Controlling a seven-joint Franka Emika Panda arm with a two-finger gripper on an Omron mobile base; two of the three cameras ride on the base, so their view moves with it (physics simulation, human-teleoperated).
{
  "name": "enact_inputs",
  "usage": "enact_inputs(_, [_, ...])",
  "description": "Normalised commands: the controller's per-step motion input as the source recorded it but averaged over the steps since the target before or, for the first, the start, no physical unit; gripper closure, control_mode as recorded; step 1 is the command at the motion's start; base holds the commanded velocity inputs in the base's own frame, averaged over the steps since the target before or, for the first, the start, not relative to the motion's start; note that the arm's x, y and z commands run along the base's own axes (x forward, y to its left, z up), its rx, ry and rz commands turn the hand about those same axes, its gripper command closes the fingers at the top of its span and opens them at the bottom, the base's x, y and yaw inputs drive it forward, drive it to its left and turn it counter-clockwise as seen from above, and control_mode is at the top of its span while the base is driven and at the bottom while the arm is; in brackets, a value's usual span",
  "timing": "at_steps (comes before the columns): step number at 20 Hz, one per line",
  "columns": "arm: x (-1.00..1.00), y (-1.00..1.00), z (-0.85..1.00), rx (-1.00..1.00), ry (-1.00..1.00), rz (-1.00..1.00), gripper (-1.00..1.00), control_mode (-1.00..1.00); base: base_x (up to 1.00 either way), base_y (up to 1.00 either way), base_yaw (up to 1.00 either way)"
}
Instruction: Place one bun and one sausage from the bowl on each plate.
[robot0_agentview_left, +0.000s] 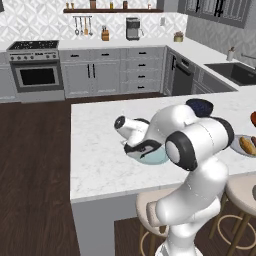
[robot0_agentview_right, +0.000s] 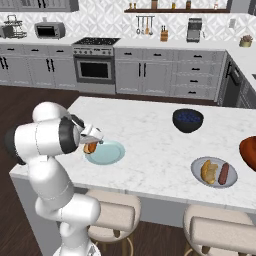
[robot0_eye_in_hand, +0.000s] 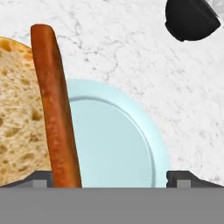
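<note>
The jaws stood spread wide over the teal plate (robot0_eye_in_hand: 113, 135), pinching nothing. In the hand view the sausage (robot0_eye_in_hand: 54, 109) ran up the left of the frame just beside the left fingertip (robot0_eye_in_hand: 41, 177), with the bun (robot0_eye_in_hand: 17, 109) behind it at the far left edge, and bare plate lay between the tips. I could not tell whether either piece rested on the plate or lay partly over its rim.

I judged the sausage light, smooth and apt to roll, best taken across its middle. The bun looked soft and porous and would squash, so it called for a gentle hold across its width.

In the right base view, the grey plate (robot0_agentview_right: 214, 184) sat at lower right on the table (robot0_agentview_right: 150, 130), carrying its own bun (robot0_agentview_right: 207, 171) and sausage (robot0_agentview_right: 224, 173) side by side. The bowl (robot0_agentview_right: 249, 152) showed at the right edge, and the blue bowl (robot0_agentview_right: 188, 120) stood near centre, well apart from the teal plate. Nothing stood close around that plate; only the bun, crowding the sausage, might hamper a fresh hold.
</note>
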Motion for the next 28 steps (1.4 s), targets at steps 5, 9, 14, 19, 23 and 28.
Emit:
enact_inputs(5, [0.0,-0.3,0.05,0.06,-0.28,0.0,-1.0,-1.0,0.0,0.0,0.0])
enact_inputs(9, [-0.01,-0.2,0.05,0.03,-0.28,0.0,-1.0,-1.0,0.0,0.0,0.0])
enact_inputs(14, [-0.32,0.0,0.0,0.0,-0.34,0.01,-1.0,-1.0,0.0,0.0,0.0])
enact_inputs(19, [-0.33,0.0,-0.01,0.0,-0.11,0.0,-1.0,-1.0,0.0,0.0,0.0])
enact_inputs(23, [0.0,0.0,-0.07,-0.02,0.04,0.0,-1.0,-1.0,0.0,0.0,0.0])
enact_inputs(28, [0.0,0.0,-0.04,-0.06,0.0,0.0,-1.0,-1.0,0.0,0.0,0.0])
